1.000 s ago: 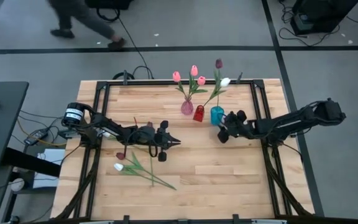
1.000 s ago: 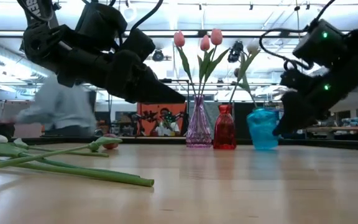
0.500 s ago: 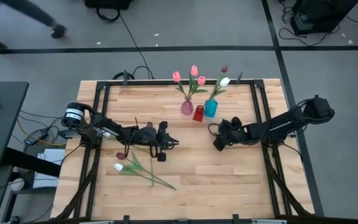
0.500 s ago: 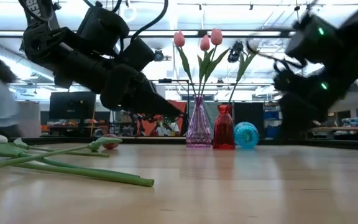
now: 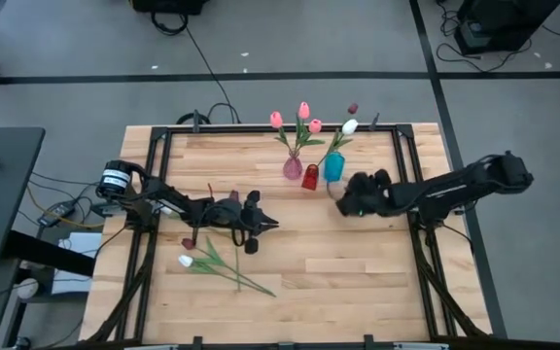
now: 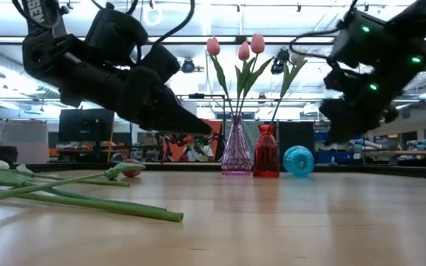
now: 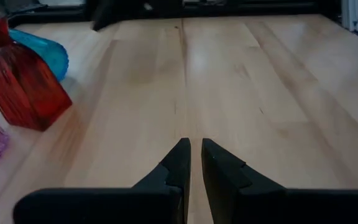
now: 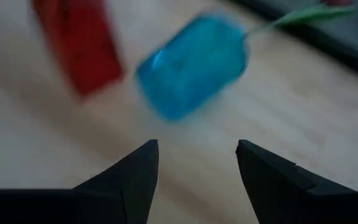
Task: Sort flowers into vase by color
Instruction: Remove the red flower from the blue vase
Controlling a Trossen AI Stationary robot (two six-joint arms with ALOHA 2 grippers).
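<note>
The blue vase (image 5: 333, 167) lies tipped on its side (image 8: 191, 65), mouth toward the far edge, showing as a round disc in the low view (image 6: 299, 160). Its maroon (image 5: 352, 108) tulip points toward that edge. Three pink tulips (image 5: 303, 111) stand in the purple vase (image 5: 293, 167); the red vase (image 5: 310, 177) holds a white one. A white-headed (image 5: 185, 261) and a maroon-headed (image 5: 189, 243) tulip lie flat at the near left. My right gripper (image 5: 342, 200) (image 8: 197, 162) hovers open just near-side of the blue vase. My left gripper (image 5: 272, 223) (image 7: 196, 146) is shut above mid-table.
The three vases stand close together near the far edge. A black frame rail (image 5: 280, 129) borders the table. Bare wood (image 5: 358, 272) spreads over the near right half. The loose stems (image 6: 87, 203) lie low at the near left.
The blue vase has fallen from upright onto its side and shifted left toward the red vase, its tulip swinging down toward the far edge. My right gripper swung toward the near-left, then came back toward the vase. A person beyond the table walked out of view.
</note>
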